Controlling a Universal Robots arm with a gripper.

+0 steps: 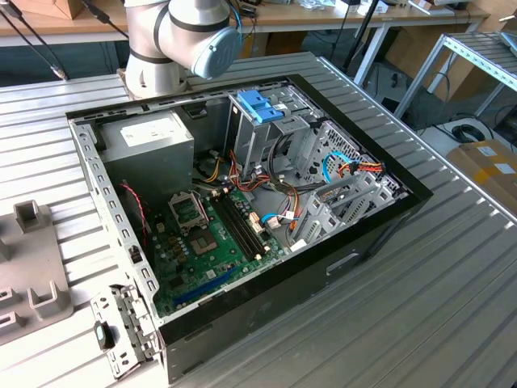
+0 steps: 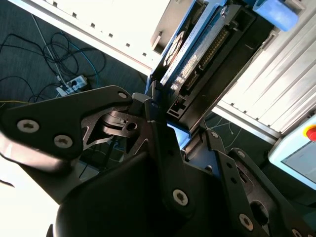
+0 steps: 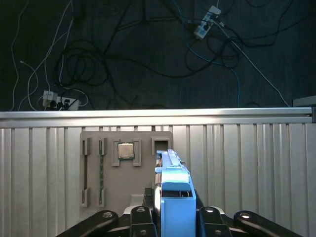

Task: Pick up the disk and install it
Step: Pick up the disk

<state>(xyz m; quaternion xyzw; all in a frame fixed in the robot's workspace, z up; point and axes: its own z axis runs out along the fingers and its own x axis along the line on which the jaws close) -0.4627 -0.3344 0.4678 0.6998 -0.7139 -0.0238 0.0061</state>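
Pickup looks done to me; the install is not.

In the exterior view, the open computer case [image 1: 307,283] lies on the ribbed tabletop [image 1: 420,307], with the arm [image 1: 174,36] standing behind it. A blue latch [image 1: 260,105] sits on the drive cage, and I see no disk seated in the case. A grey parts tray [image 1: 32,267] lies at the exterior view's left.

In the second wrist view, the disk [image 2: 197,49] stretches away from the camera, with its white label along one face and the light-blue rail at its edge. The jaws are clamped on its near end, with a black finger [image 2: 158,128] pressed against it. The label carries print, but it is too slanted for me to read. A red button [image 2: 311,132] sits on a pale box at the side.

In the first wrist view, the disk [image 3: 173,197] is edge-on, blue rail toward me, gripped between the jaws. I judge it is hanging over the tray [image 3: 123,187], which holds a processor chip [image 3: 126,150] and a memory stick [image 3: 101,168]. Cables litter the dark floor [image 3: 148,59] beyond the tabletop edge. I can read no writing here.
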